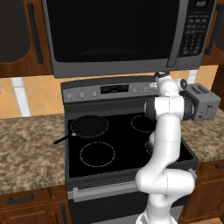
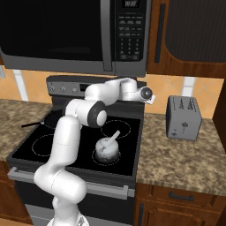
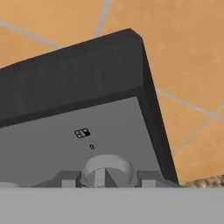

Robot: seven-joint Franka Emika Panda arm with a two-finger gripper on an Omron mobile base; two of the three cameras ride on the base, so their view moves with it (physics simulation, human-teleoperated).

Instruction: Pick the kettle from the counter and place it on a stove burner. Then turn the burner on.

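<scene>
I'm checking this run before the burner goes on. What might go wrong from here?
1. The gripper sits at a knob at the stove panel's end; whether that knob runs the burner under the kettle cannot be told, so another ring might heat.
2. The frying pan rests on a rear burner and would heat if that one lights.

even, soft rendered light throughout, no hard shadows. faint sheen on the black cooktop (image 1: 118,140) and microwave door (image 1: 109,30) at the top. all frames low-resolution and slightly soft; no edge distortion.
</scene>
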